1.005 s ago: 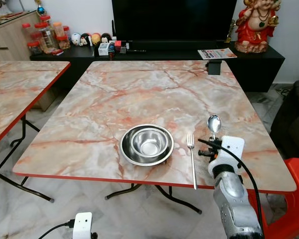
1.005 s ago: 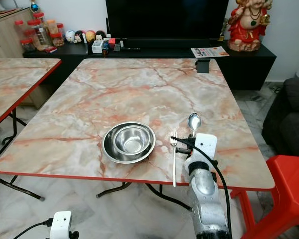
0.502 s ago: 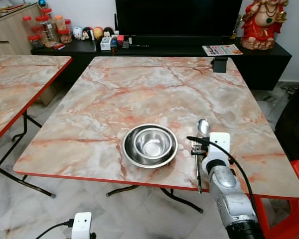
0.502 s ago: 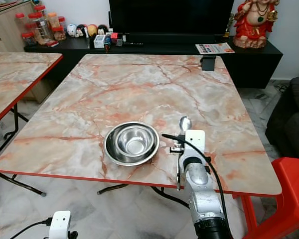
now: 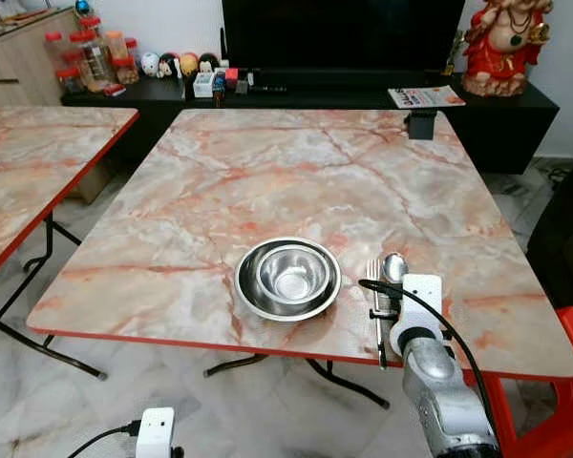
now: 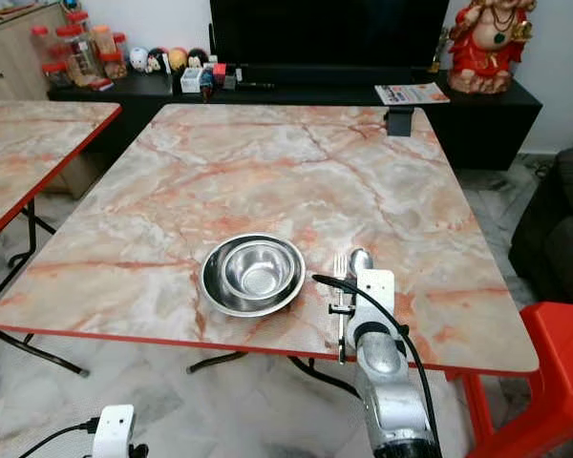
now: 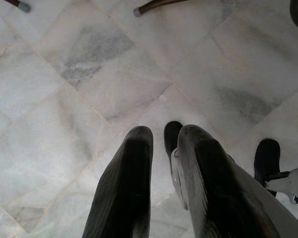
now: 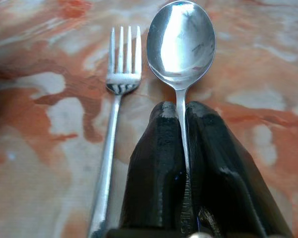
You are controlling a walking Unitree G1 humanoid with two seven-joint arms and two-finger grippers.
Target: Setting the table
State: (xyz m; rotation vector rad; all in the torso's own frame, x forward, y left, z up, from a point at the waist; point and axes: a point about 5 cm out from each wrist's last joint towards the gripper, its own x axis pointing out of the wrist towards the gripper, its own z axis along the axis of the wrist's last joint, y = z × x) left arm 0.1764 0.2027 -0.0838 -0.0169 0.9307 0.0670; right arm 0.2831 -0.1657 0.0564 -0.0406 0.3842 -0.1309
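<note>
1. Well above the floor, the left gripper (image 7: 161, 144) hangs idle over pale marble tiles, its two black fingers nearly together with a narrow gap between them and nothing held.
2. At the near edge of the marble-patterned table (image 5: 220, 181), the right gripper (image 8: 181, 111) is clamped on the thin handle of a spoon (image 8: 181, 42), one black finger on each side of the stem.
3. Seen from the right wrist, the spoon is polished steel with an oval bowl facing up, bright with reflections; its bowl points away from the robot.
4. Just beside it, on the robot's left, lies a fork (image 8: 120, 74), also steel, four tines pointing the same way, its long handle running back toward the table's red edge. The two pieces lie parallel and close, with a slim strip of tabletop between them.
5. Left of the fork sits a round steel plate (image 5: 251, 301) with a smaller steel bowl (image 5: 290, 274) nested in it.
6. At the far right corner of the table stands a small dark box (image 5: 421, 125).
7. Beyond the table, a black low cabinet carries a printed leaflet (image 5: 419, 96) whose lettering is too small to read, a red and gold figurine (image 5: 501, 46), small toys, and jars with red lids (image 5: 81, 57).
</note>
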